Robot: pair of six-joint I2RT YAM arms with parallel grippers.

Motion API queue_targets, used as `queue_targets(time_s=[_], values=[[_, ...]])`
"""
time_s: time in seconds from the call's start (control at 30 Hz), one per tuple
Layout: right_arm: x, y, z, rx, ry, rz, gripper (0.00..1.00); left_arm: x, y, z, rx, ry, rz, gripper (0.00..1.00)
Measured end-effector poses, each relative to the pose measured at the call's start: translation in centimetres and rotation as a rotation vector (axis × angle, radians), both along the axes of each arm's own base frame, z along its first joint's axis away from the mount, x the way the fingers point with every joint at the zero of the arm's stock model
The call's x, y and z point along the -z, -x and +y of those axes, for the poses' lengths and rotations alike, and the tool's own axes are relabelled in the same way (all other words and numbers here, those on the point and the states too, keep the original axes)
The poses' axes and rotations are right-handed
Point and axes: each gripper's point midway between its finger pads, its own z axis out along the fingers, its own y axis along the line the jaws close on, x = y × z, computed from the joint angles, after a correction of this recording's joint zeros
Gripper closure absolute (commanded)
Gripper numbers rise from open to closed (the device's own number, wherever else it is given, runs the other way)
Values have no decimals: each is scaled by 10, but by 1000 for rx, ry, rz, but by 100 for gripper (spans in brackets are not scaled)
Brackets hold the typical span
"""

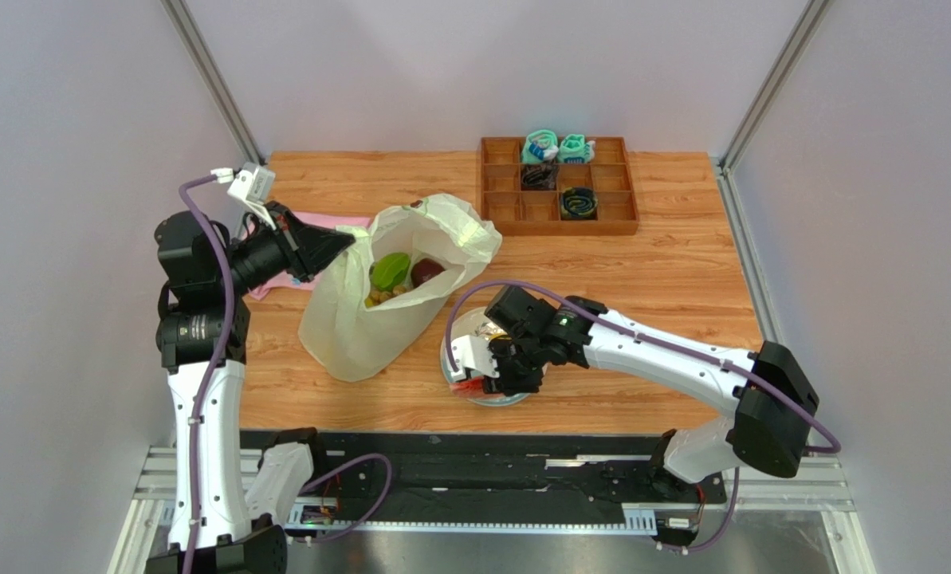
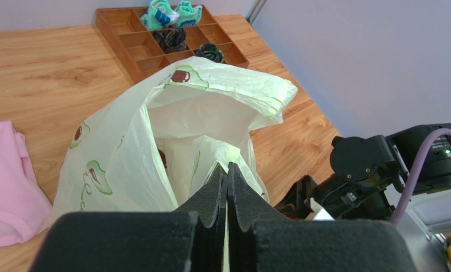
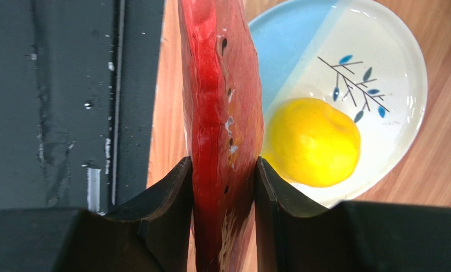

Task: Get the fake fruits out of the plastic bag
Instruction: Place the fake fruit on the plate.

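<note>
Between pale walls (image 1: 468, 72), wooden table (image 1: 684, 275) bears bag (image 1: 348, 323).

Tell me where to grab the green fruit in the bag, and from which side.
Grip the green fruit across its body, coming from above through the open mouth of the plastic bag, which the left gripper holds up by the rim. The dark red fruit lies close on its right, so the fingers probably fit better at its near and far sides.
</note>
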Motion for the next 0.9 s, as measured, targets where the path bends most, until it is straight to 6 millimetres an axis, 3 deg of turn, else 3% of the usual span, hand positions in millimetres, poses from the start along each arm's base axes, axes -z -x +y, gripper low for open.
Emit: queue_targets(time_s=[0.2, 0.37, 0.5, 0.8, 0.9], values=[[15, -16, 3, 38, 33, -49, 86, -8, 9, 2, -18, -4, -36, 100], [38, -17, -5, 71, 93, -34, 83, -9, 11, 3, -23, -5, -46, 100], [43, -19, -5, 110, 106, -31, 53, -10, 11, 3, -24, 0, -42, 100], [46, -18, -7, 164, 110, -17, 30, -10, 12, 4, -29, 8, -35, 100], [47, -13, -12, 166, 130, 5, 30, -10, 12, 3, -27, 11, -34, 100]])
